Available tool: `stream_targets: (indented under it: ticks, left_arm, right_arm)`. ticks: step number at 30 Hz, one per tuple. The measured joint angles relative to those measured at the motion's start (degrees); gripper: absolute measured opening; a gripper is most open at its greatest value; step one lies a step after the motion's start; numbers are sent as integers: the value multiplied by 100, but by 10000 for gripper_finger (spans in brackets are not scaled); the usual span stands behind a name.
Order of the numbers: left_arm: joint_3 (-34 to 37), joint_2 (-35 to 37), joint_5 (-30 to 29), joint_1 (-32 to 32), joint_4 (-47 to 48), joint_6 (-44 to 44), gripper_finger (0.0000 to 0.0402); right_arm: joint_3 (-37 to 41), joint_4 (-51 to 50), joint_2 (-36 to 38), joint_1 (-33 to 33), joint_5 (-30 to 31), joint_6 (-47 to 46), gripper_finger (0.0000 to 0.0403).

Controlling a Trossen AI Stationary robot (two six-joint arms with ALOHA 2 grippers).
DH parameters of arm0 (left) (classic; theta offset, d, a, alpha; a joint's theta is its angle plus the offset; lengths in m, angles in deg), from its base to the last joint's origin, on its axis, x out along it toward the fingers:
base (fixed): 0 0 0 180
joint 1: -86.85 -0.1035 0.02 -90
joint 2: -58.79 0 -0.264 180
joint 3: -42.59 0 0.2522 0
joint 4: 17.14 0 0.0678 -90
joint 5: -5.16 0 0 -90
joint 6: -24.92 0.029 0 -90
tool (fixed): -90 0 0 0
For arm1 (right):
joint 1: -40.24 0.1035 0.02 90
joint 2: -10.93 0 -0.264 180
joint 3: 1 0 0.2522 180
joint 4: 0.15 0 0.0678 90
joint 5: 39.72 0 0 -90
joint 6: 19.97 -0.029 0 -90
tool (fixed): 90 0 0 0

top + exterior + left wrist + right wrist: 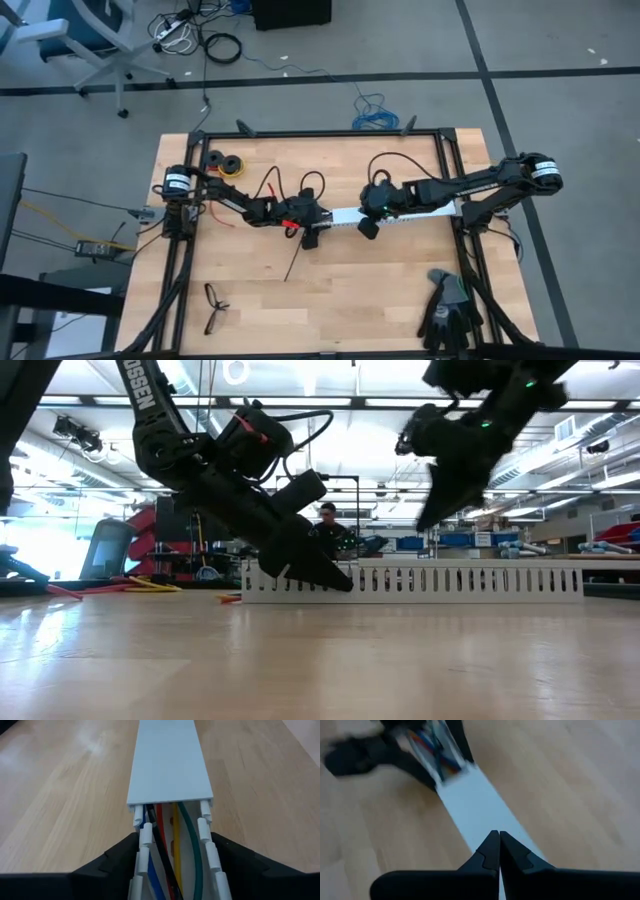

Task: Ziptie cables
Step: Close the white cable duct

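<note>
A long white slotted strip (400, 214) lies on the table's middle, its far part closed by a flat white cover (167, 760). The cables (175, 855), blue, black, red, yellow and green, lie inside its open channel. My left gripper (172, 870) is at the strip's left end, part open around it. My right gripper (495, 845) is shut with nothing in it, and hovers over the covered part; the low view shows it (428, 520) well above the strip. One black ziptie (293, 262) sticks out from the left gripper, above the table. My left gripper has the strip's two slotted side walls (142, 842) between its fingers (115, 865), one finger on the outside of each wall, at the strip's open left end. The fingers come from the table's left, slanting down, and lie along the strip. The strip rests flat on the table.
Black eyeglasses (214, 306) lie near the front left. Dark gloves (445, 306) lie at the front right. Tape rolls (226, 162) sit at the back left. Loose red and yellow wires (130, 585) lie beside the left arm.
</note>
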Motion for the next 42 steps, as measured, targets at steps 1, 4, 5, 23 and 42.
stream_targets:
  ticks: [1,4,5,23,42]
  left_arm:
    - [0,0,0,0,2,-4,234]
    - [0,0,-2,-4,1,-6,236]
    - [0,0,-2,-4,-2,-6,236]
    - [0,0,-26,-7,4,-17,237]
    - [28,15,-47,-7,59,6,237]
  right_arm:
    - [0,-253,83,59,66,-150,0]
    - [-2,-959,283,193,116,-685,0]
    - [-2,-1181,306,216,129,-844,0]
    - [-83,1911,-1288,-247,-463,699,0]
    - [102,225,-962,-588,-1215,-673,0]
